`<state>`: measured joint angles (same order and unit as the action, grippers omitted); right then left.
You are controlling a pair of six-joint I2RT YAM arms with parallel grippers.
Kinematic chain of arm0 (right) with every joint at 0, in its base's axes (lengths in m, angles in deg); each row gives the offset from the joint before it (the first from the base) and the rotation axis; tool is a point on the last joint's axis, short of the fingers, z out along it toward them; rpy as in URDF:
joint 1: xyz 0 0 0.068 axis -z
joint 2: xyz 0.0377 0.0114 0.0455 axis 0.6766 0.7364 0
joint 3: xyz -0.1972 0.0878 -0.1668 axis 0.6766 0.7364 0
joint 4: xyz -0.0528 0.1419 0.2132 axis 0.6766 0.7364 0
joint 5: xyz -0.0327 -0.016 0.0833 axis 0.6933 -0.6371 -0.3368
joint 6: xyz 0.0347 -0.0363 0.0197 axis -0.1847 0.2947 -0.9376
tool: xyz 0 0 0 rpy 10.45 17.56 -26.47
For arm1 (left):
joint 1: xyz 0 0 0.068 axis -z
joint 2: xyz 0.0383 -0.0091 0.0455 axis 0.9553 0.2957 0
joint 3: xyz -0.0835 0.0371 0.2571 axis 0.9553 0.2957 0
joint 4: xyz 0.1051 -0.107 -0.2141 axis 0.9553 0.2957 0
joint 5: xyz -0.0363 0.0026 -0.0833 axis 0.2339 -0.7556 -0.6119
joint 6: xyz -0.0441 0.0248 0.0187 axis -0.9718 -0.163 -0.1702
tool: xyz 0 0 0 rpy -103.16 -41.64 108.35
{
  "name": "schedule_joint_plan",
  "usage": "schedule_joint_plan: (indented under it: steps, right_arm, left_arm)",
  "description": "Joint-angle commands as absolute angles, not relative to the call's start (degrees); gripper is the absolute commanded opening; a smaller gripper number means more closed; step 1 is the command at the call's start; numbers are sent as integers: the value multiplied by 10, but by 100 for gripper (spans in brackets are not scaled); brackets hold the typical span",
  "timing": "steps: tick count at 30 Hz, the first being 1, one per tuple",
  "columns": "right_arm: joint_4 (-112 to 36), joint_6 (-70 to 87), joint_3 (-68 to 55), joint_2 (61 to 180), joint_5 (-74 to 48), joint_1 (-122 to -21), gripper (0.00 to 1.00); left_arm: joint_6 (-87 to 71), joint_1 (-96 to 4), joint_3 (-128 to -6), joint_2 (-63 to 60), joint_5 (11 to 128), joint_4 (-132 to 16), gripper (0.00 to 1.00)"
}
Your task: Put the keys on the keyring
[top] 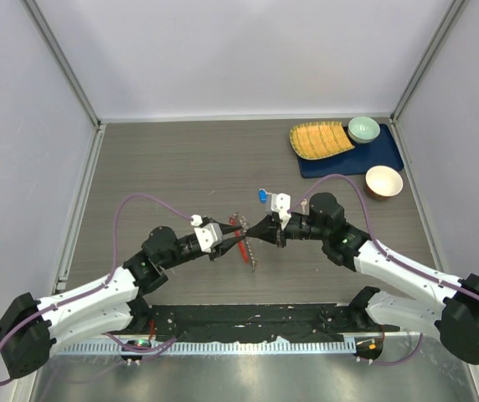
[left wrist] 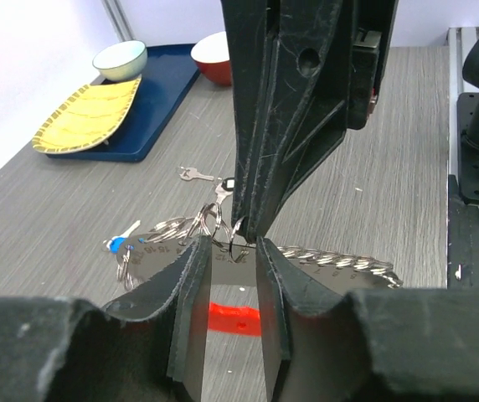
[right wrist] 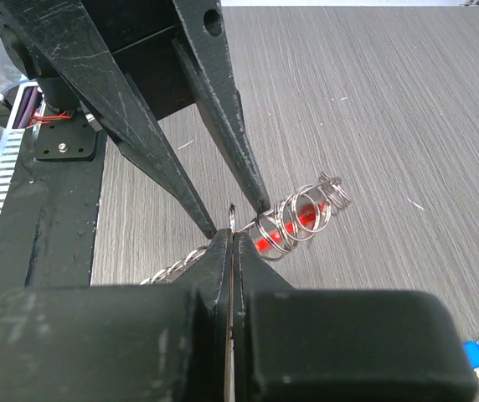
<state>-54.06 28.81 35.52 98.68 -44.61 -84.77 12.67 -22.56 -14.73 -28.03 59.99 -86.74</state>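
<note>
The keyring (top: 246,248), a silver chain with several wire rings and a red oblong fob (left wrist: 235,318), hangs between my two grippers at the table's middle. My left gripper (top: 232,230) is closing on the keyring's flat metal part (left wrist: 231,251), with the fob showing between its fingers. My right gripper (top: 254,229) is shut on a small thin metal ring (right wrist: 232,216), tip to tip with the left gripper. The rings (right wrist: 302,216) sit just behind that tip. A blue-headed key (top: 262,195) and a plain silver key (left wrist: 193,174) lie on the table. No red-headed key shows.
At the back right stands a blue tray (top: 388,157) with a yellow ribbed plate (top: 319,140) and a green bowl (top: 363,129). A red-and-white bowl (top: 383,181) sits beside it. A black mat (top: 248,318) runs along the near edge between the arm bases.
</note>
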Motion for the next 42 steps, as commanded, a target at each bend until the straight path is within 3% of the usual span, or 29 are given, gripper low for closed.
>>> schedule_joint_plan:
  steps: [1, 6, 12, 15, 19, 20, 21, 24, 28, 33, 42]
  right_arm:
    - [-569, 296, 347, 971, -461, -849, 1]
    - [-569, 296, 347, 968, -459, -849, 1]
    - [-562, 298, 348, 970, -456, -849, 1]
    - [-549, 288, 346, 977, -456, -849, 1]
    - [-530, 240, 346, 976, -434, -849, 9]
    - [-514, 228, 345, 974, -414, -849, 13]
    - [-499, 217, 342, 972, -402, -849, 26]
    - [-430, 175, 325, 965, -337, -849, 49]
    - [-341, 115, 283, 964, -262, -844, 65]
    - [-209, 70, 223, 1007, -121, -811, 69]
    - [-133, 3, 147, 1113, -55, -724, 64]
  left_arm:
    - [135, -226, -173, -273, 571, -869, 29]
    - [135, -226, -178, -266, 558, -857, 20]
    - [140, -226, -178, -265, 559, -857, 2]
    - [146, -226, -171, -265, 568, -861, 0]
    - [162, -226, -142, -274, 598, -879, 0]
    - [169, -226, -134, -276, 608, -890, 0]
    - [175, -226, -117, -280, 630, -894, 0]
    - [205, -226, -88, -286, 670, -903, 0]
    - [235, -225, -65, -288, 693, -907, 0]
    - [256, -224, -46, -288, 690, -911, 0]
    - [285, -216, -54, -231, 694, -922, 0]
